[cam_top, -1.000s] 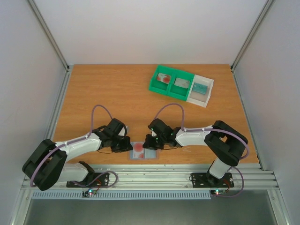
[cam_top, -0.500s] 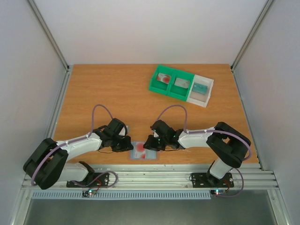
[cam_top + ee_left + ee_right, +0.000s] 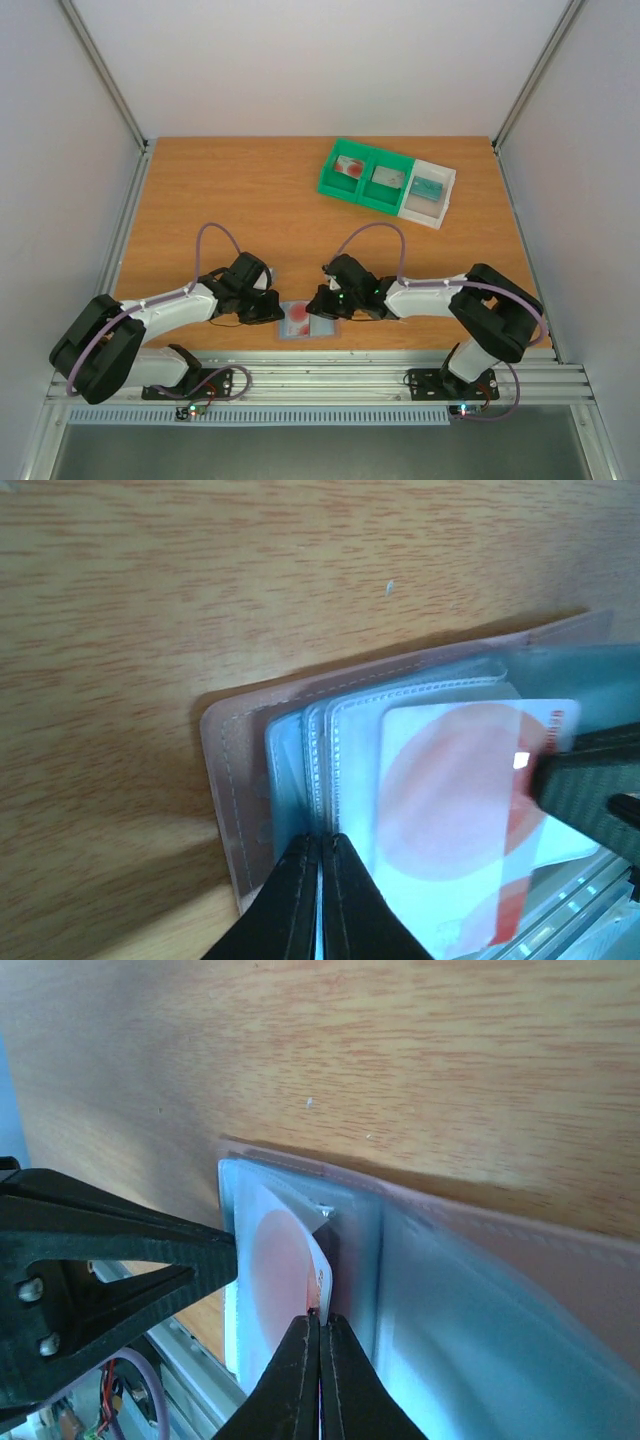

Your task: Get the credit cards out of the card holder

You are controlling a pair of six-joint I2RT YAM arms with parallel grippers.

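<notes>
A light blue-grey bifold card holder (image 3: 326, 329) lies open and flat on the wooden desk (image 3: 250, 200), near its front edge, between the two arms. The left tool (image 3: 318, 852) has its fingers together, clamped on the left edge of the holder's clear inner pockets. A whitish plastic card with a big red round blotch (image 3: 450, 810) sits in the left panel, and it sticks partly out of its pocket. The right tool (image 3: 320, 1322) is also closed, and it pinches the raised edge of this card between its thin fingertips. The two tools are just beside each other over the holder. A green and white compartment tray (image 3: 364, 180) stands well apart, at the far side of the desk.
</notes>
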